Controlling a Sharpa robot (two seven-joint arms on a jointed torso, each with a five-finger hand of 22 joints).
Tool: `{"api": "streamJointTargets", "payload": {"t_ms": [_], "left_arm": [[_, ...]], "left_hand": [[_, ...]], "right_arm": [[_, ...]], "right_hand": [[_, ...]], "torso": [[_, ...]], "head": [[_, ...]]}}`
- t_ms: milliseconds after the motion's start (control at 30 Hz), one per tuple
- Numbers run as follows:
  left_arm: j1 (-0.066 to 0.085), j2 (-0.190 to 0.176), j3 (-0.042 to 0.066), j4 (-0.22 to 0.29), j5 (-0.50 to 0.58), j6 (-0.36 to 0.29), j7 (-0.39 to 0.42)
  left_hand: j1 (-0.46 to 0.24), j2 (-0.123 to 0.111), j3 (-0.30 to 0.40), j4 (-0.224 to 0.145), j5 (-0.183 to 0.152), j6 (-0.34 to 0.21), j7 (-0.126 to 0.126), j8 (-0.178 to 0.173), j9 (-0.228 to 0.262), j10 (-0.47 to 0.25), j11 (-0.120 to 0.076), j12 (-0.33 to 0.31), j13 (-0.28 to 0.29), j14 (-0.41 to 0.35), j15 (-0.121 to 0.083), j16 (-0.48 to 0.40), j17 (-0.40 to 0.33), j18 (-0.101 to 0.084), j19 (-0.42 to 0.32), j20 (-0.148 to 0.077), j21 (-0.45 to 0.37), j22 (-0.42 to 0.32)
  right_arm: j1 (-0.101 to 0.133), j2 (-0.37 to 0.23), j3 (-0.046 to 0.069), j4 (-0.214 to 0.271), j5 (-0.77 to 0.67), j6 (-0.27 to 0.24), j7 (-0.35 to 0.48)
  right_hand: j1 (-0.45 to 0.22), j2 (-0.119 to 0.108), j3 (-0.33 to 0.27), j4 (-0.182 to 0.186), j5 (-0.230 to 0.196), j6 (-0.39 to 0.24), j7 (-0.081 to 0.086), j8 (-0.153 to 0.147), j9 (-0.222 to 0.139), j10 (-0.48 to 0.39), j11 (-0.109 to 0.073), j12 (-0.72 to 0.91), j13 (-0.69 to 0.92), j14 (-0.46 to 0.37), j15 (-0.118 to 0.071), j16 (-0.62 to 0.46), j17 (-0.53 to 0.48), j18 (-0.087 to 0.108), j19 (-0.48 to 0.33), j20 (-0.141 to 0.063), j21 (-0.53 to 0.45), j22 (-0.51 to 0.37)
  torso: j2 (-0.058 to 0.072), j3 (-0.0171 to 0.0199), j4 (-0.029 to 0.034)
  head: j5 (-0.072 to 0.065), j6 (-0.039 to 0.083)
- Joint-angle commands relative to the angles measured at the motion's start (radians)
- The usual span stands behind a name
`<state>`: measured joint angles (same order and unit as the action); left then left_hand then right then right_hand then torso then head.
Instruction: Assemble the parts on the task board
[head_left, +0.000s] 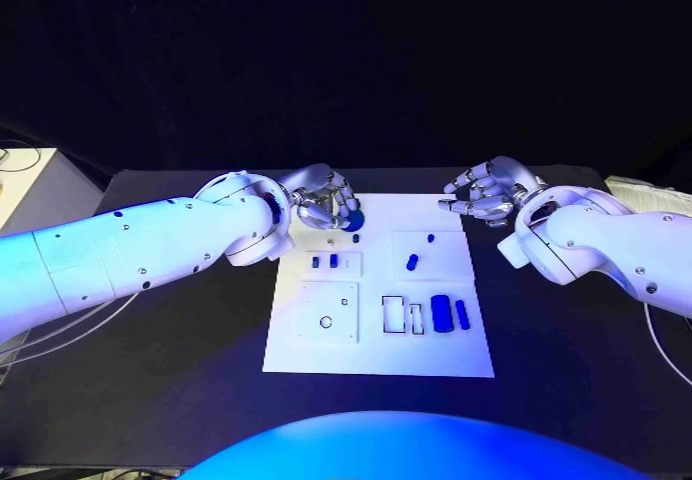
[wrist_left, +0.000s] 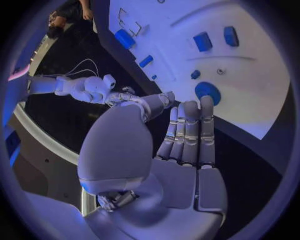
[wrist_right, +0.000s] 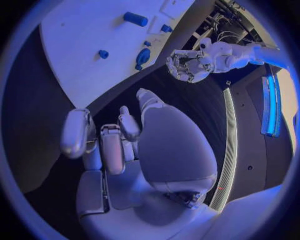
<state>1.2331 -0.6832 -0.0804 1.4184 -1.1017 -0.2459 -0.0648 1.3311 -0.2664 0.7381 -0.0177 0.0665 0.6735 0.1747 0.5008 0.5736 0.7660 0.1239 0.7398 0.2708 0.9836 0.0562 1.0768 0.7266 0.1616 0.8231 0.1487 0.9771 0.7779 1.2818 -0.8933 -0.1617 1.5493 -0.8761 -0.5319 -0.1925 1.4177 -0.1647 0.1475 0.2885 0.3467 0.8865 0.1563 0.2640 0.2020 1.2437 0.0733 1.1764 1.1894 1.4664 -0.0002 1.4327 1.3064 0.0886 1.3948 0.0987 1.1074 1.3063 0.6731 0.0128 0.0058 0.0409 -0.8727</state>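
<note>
Your left hand (head_left: 323, 195) and right hand (head_left: 488, 192) hover empty, fingers loosely apart, at the far edge of the board (head_left: 378, 355). Blue parts (head_left: 441, 314) mostly lie loose on it; assembly looks barely begun.

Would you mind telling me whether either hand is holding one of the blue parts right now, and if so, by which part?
Nothing is held. The left hand is empty beside the round blue part, and the right hand is empty off the task board.

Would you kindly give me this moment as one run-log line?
left hand: empty, above round blue part | right hand: empty, off white task board | blue parts lie loose on board
</note>
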Motion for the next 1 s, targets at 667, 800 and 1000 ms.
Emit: {"api": "streamJointTargets", "payload": {"t_ms": [667,800,1000], "left_arm": [[-0.014,0.135,-0.046,-0.142,-0.428,0.077,0.039],[-0.015,0.150,-0.050,-0.162,-0.443,0.095,0.026],[-0.016,0.161,-0.052,-0.177,-0.454,0.107,0.016]], "left_hand": [[0.010,-0.014,-0.061,-0.010,-0.003,0.088,-0.041,-0.061,-0.163,-0.036,-0.007,-0.018,-0.080,-0.010,-0.009,0.070,-0.060,0.023,0.034,0.001,-0.024,-0.024],[0.011,-0.012,-0.062,-0.011,-0.002,0.095,-0.040,-0.065,-0.172,-0.033,-0.008,-0.018,-0.085,-0.007,-0.009,0.081,-0.062,0.022,0.038,0.000,-0.021,-0.022],[0.016,-0.006,-0.058,-0.012,-0.002,0.111,-0.038,-0.071,-0.187,-0.023,-0.008,-0.016,-0.093,-0.003,-0.008,0.098,-0.067,0.022,0.044,-0.001,-0.013,-0.017]], "right_arm": [[0.000,0.012,0.000,-0.018,0.137,-0.109,0.254],[0.000,0.014,0.000,-0.022,0.183,-0.129,0.316],[0.000,0.019,0.000,-0.032,0.265,-0.140,0.415]], "right_hand": [[-0.019,-0.095,0.293,-0.035,0.035,-0.040,0.031,0.063,0.009,-0.155,0.033,-0.863,-0.880,-0.188,0.025,-0.967,-0.646,0.091,-0.202,0.024,-0.888,-0.594],[-0.021,-0.093,0.324,-0.069,0.032,-0.050,0.046,0.059,0.004,-0.160,0.051,-0.936,-0.972,-0.223,0.046,-1.080,-0.696,0.088,-0.239,0.041,-0.938,-0.645],[-0.026,-0.081,0.368,-0.124,0.031,-0.105,0.066,0.033,-0.010,-0.211,0.086,-0.996,-1.078,-0.380,0.103,-1.260,-0.811,0.084,-0.387,0.096,-1.046,-0.765]], "torso": [[0.002,0.0021,-0.0023],[0.001,0.0012,-0.0016],[0.001,0.0024,-0.0011]], "head": [[-0.020,0.000],[-0.022,0.000],[-0.023,0.000]]}}
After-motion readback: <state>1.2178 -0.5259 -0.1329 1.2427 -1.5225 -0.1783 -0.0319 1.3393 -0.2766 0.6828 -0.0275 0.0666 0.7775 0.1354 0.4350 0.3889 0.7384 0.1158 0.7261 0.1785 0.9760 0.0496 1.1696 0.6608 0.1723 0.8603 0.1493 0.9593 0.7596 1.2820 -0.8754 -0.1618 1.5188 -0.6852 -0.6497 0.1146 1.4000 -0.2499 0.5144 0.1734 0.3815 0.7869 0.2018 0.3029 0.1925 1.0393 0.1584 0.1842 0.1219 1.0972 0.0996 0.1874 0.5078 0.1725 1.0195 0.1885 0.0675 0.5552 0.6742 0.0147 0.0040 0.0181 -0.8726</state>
